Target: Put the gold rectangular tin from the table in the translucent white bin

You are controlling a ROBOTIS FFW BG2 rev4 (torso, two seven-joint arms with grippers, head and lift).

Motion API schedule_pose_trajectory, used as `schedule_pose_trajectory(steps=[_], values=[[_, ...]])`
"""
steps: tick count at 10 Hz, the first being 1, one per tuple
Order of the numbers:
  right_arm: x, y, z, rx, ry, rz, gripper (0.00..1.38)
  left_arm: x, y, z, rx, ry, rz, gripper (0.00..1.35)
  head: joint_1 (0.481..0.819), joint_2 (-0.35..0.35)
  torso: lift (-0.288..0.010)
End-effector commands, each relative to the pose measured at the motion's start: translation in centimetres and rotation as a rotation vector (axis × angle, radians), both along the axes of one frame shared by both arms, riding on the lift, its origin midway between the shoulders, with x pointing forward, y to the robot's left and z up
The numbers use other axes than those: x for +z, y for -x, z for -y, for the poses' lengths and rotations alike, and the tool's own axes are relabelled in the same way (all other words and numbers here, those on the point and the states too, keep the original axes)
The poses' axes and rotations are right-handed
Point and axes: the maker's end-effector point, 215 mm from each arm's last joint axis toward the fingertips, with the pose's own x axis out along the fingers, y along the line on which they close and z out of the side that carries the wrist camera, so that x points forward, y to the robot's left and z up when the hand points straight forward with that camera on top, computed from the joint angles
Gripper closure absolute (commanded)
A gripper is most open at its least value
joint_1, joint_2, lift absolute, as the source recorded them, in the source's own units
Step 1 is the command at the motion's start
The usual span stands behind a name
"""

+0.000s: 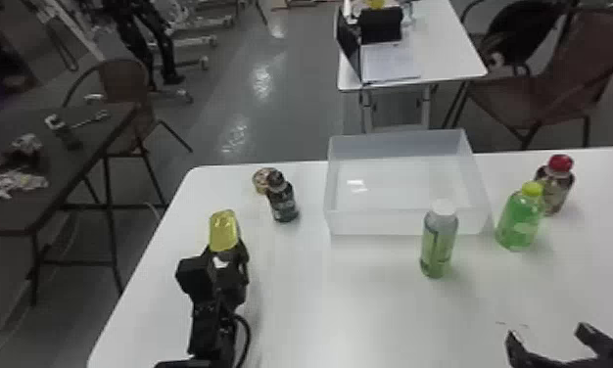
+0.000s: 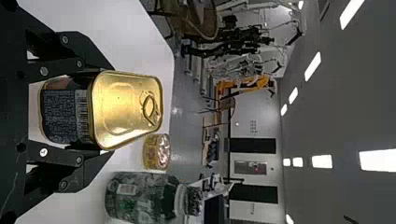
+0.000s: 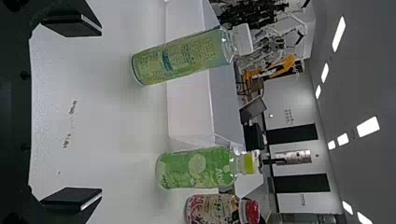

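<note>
Head view: the left gripper (image 1: 226,248) grips the gold rectangular tin (image 1: 223,231), held well above the table (image 1: 320,303). Ahead and rightward lies the translucent white bin (image 1: 369,223), a dark-capped bottle (image 1: 283,203) between. The right gripper (image 1: 549,332) has its fingers apart.

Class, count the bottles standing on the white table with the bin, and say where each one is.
4: dark bottle left of the bin; white-capped bottle in front of it; yellow-capped bottle near its right front corner; red-capped bottle just behind that one, farther right.
</note>
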Motion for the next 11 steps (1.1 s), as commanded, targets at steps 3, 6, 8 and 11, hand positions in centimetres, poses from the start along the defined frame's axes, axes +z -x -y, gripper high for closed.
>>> schedule_pose_trajectory(steps=[3,6,8,11], values=[[-0.1,0.0,0.0,-0.002,-0.003,-0.003,0.09,7.4,-5.1,7.0,-0.204,-0.006,0.128,0.83,0.695,0.177,-0.058],[-0.2,-0.3,0.0,-0.001,-0.007,-0.003,0.09,10.0,-9.3,13.8,-0.4,-0.038,0.115,0.83,0.695,0.084,-0.058],[-0.3,-0.3,0.0,-0.003,-0.008,-0.004,0.09,9.2,-11.9,17.4,-0.524,-0.024,0.071,0.83,0.695,0.047,-0.058],[-0.4,-0.5,-0.1,-0.002,-0.011,-0.006,0.09,6.6,-14.5,21.7,-0.656,-0.038,-0.028,0.83,0.695,-0.014,-0.058]])
